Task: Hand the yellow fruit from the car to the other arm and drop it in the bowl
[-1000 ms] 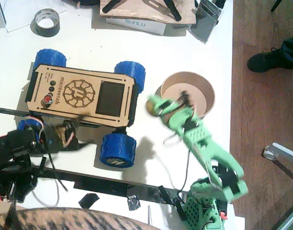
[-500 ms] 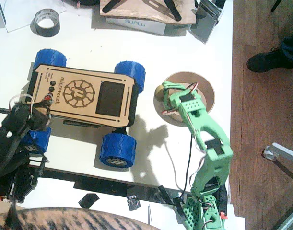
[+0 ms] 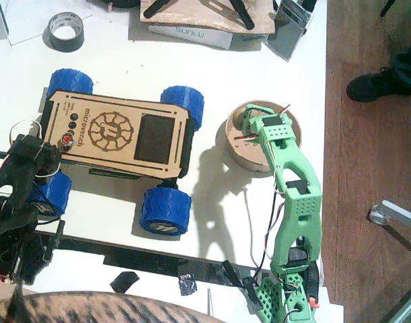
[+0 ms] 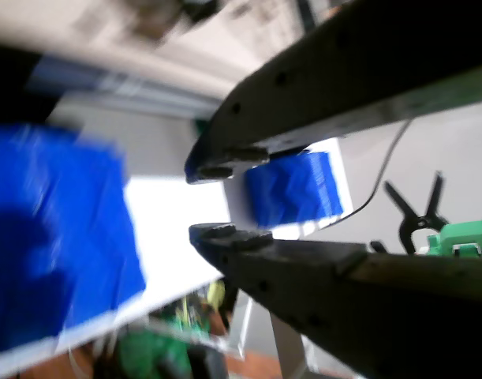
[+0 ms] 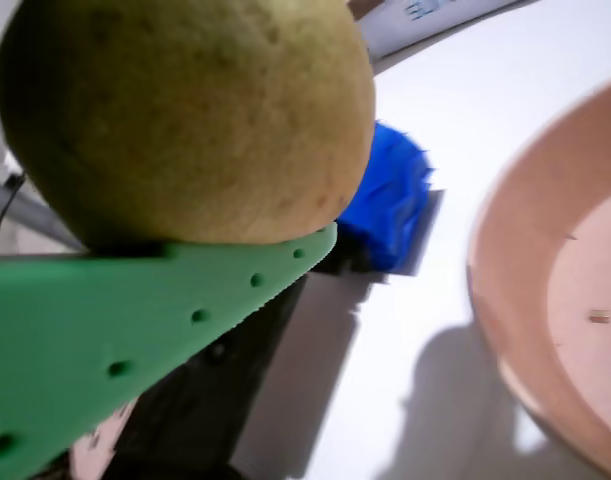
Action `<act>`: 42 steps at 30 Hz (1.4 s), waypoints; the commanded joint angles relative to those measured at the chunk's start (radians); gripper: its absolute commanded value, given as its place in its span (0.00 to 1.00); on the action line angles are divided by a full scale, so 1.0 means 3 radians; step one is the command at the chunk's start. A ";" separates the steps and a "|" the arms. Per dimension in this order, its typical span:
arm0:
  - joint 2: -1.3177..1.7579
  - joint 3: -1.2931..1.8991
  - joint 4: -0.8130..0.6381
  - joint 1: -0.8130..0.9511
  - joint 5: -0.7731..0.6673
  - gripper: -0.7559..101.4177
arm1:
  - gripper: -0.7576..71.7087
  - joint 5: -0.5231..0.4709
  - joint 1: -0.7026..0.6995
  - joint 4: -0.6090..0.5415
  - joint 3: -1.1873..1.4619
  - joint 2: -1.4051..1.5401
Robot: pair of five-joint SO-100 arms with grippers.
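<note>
1. The green arm (image 3: 296, 202) on the right reaches up from the near edge of the table, and its gripper (image 3: 249, 123) hangs over the left part of the bowl (image 3: 240, 153).
2. That gripper is clamped on the yellow fruit (image 3: 239, 118), which sits above the bowl's left rim area; in a wrist view the fruit (image 5: 185, 115) fills the top of the picture, resting on a flat green finger (image 5: 135, 320) with small holes.
3. In the same wrist view the bowl (image 5: 505, 290) lies off to the right, tan outside and paler inside, with a speck or two on its floor, and a blue wheel (image 5: 390, 200) shows behind the fruit.
4. The wooden car (image 3: 114, 134) stands left of the bowl, apart from it, with four blue wheels, a black panel (image 3: 153, 140) and a round gear pattern on top.
5. The black arm (image 3: 17, 202) sits at the left near corner, its gripper (image 3: 30, 151) just beside the car's left end by the red button (image 3: 66, 140).
6. In a wrist view the black gripper (image 4: 209, 201) shows its jaws a narrow way apart with nothing between them; a blue wheel (image 4: 292, 189) lies beyond the gap, blurred.
7. A grey tape roll (image 3: 65, 31) lies at the far left of the table.
8. A person's dark shoe (image 3: 377, 84) rests on the wooden floor to the right.
</note>
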 commanded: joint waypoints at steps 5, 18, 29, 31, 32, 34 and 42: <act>0.0174 -0.0148 0.0291 -0.0036 0.0010 0.01 | 0.01 0.0235 0.0174 0.0230 -0.0522 -0.0230; 0.1207 0.0808 -0.0164 -0.0368 0.0005 0.01 | 0.01 0.0383 0.0302 0.0404 -0.0747 -0.0455; 0.1790 0.1309 -0.0251 -0.0455 0.0005 0.01 | 0.43 0.0332 0.0271 0.0409 -0.0726 -0.0481; 0.1953 0.1391 -0.0235 -0.0455 0.0005 0.01 | 0.44 0.0343 0.0271 0.0409 -0.0726 -0.0476; 0.2030 0.1437 -0.0235 -0.0455 0.0005 0.01 | 0.44 0.0343 0.0266 0.0409 -0.0726 -0.0470; 0.2153 0.1514 -0.0245 -0.0455 0.0005 0.01 | 0.45 0.0343 0.0261 0.0409 -0.0726 -0.0465; 0.2465 0.1616 -0.0225 -0.0455 0.0005 0.01 | 0.39 0.0343 0.0240 0.0394 -0.0670 -0.0435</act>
